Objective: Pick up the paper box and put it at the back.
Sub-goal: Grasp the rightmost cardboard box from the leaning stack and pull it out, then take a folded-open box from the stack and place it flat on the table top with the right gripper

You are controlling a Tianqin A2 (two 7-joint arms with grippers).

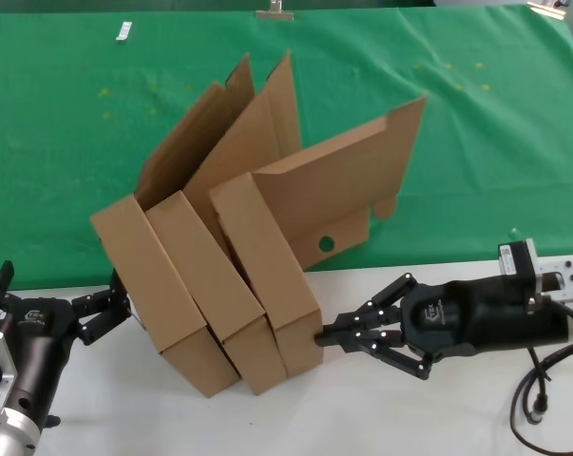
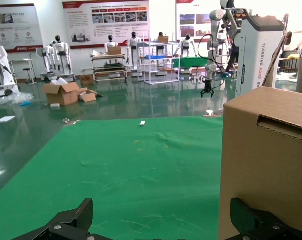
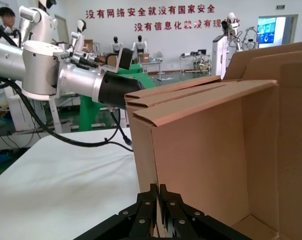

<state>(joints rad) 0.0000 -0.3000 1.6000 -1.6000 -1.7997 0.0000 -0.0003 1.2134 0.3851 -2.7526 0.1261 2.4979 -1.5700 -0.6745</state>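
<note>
We have our right hand clenched on the near wall of the paper box, the rightmost of three boxes leaning together where the white bench meets the green cloth. The right wrist view shows the fingers pinched shut on that thin cardboard edge. Our left hand sits released by the near left corner of the left box, fingers spread, touching nothing that we can see.

The risks, as we judge them: the pinch is narrow and at one end, so the box may pivot or slip as we lift. It rests against the middle box, and dragging could topple both neighbours. Its tall lid flap may swing and catch.
</note>
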